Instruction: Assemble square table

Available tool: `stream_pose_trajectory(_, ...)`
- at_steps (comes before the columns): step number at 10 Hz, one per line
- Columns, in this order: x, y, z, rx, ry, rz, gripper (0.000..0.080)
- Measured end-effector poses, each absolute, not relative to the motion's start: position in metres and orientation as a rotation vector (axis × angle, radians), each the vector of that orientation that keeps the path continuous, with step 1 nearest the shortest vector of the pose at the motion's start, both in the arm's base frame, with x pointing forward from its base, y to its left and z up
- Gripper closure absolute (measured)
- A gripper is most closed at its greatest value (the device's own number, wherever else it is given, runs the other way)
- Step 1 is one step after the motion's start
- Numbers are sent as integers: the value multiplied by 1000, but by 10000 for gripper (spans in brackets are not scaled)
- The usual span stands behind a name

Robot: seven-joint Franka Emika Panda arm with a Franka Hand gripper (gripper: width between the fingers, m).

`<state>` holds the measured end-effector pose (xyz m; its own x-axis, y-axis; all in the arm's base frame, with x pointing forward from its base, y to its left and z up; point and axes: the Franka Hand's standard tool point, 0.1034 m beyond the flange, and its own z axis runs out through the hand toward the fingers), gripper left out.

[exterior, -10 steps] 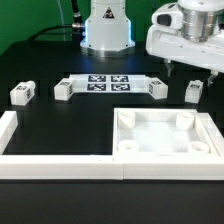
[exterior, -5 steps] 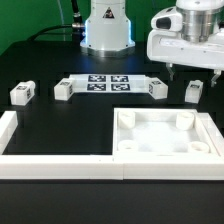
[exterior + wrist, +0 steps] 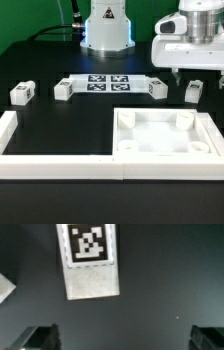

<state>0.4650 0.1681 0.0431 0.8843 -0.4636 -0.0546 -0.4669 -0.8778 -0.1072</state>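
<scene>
The white square tabletop (image 3: pixel 165 137) lies tray-side up at the exterior view's front right, with round sockets in its corners. Four short white legs lie in a row behind it: one at the far left (image 3: pixel 22 93), one (image 3: pixel 64 89) and one (image 3: pixel 156 87) at the ends of the marker board, and one at the far right (image 3: pixel 193 91). My gripper (image 3: pixel 188 74) hangs above the far right leg, not touching it. In the wrist view a tagged white leg (image 3: pixel 92 260) lies on the black table beyond my gripper (image 3: pixel 124 339); the fingers (image 3: pixel 40 339) stand wide apart with nothing between them.
The marker board (image 3: pixel 105 83) lies at the back middle. Long white border walls run along the front (image 3: pixel 60 165) and the left edge (image 3: pixel 8 125). The robot base (image 3: pixel 106 30) stands behind. A white corner (image 3: pixel 5 286) shows at the wrist view's edge.
My gripper has shifted toward the exterior view's right, ending over the far right leg. The legs and tabletop have not moved.
</scene>
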Motion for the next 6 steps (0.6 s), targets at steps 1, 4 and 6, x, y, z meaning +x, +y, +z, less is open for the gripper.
stream_pose_trajectory(1,465,168,43,-2938,716,42,151)
stream_pose_trajectory(4,464,165,41,-2963,623,57,151)
stream_pose_trajectory(6,468,161,47,-2963,555,230,151)
